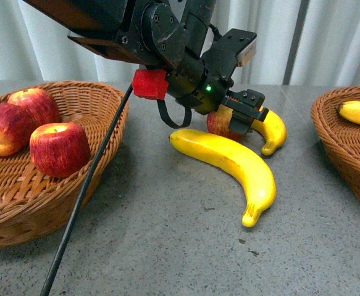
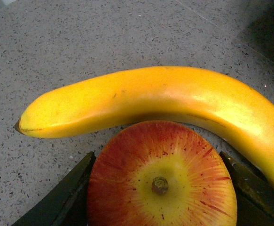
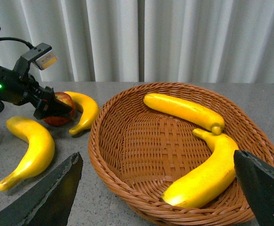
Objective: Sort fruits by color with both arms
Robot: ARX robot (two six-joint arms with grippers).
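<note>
Fruit first: your left gripper (image 1: pixel 238 117) sits in the upper middle of the front view, its jaws pinching a red apple (image 1: pixel 218 123) from both sides. The left wrist view shows the dark fingers (image 2: pixel 64 200) pressed against the apple's flanks, with its stem facing the camera. The apple sits on the grey table (image 1: pixel 167 234), with a small banana (image 1: pixel 273 131) just beside it on the right. A large banana (image 1: pixel 229 161) lies just below them in the frame, running toward the lower right. At the left edge, the left basket (image 1: pixel 102 154) holds three apples (image 1: pixel 59 148). At the right edge you see the right basket (image 1: pixel 337 145); the right wrist view shows two bananas (image 3: pixel 183 111) lying inside it. Your right gripper (image 3: pixel 156 157) faces that basket, jaws spread wide apart.
</note>
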